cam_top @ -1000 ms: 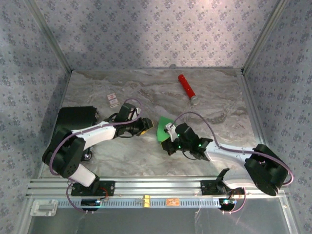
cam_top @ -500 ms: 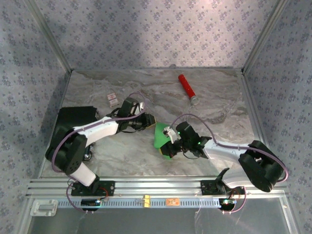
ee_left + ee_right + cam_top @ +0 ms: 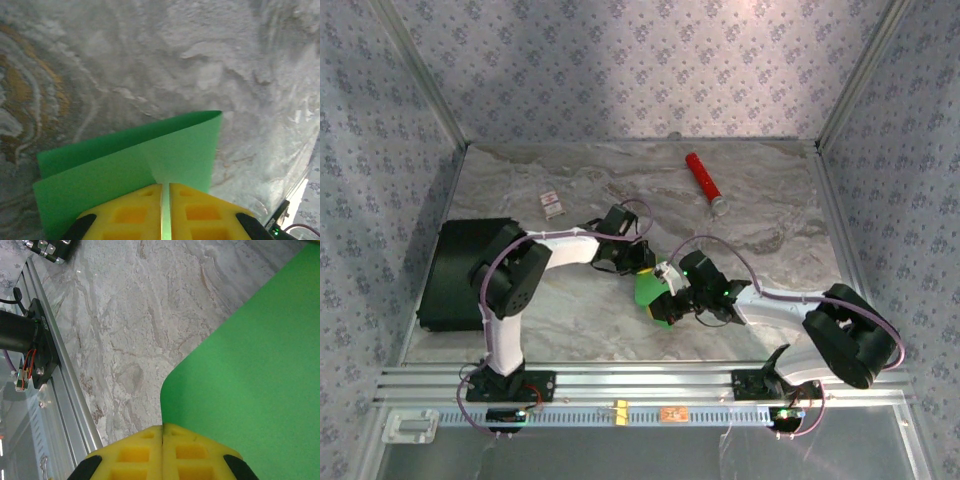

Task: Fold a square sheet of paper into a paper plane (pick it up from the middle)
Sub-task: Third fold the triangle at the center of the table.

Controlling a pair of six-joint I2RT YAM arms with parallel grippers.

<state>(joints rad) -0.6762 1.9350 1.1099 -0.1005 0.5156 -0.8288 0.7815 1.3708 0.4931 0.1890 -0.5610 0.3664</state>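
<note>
On the marble table (image 3: 770,230), a black flat box (image 3: 460,270) is seen at the 9 o'clock edge. The square sheet of paper (image 3: 645,290) is found near the middle, slightly toward 6 o'clock, bent into a loose fold. It is pinched at its 11 o'clock edge by the left gripper (image 3: 638,262), with a green sliver between the closed pads. It is clamped at its 5 o'clock side by the right gripper (image 3: 665,300). A red cylinder (image 3: 703,180) lies at 1 o'clock. The sheet is judged light, floppy and easily torn, so a gentle hold beside a fold line is advised.
</note>
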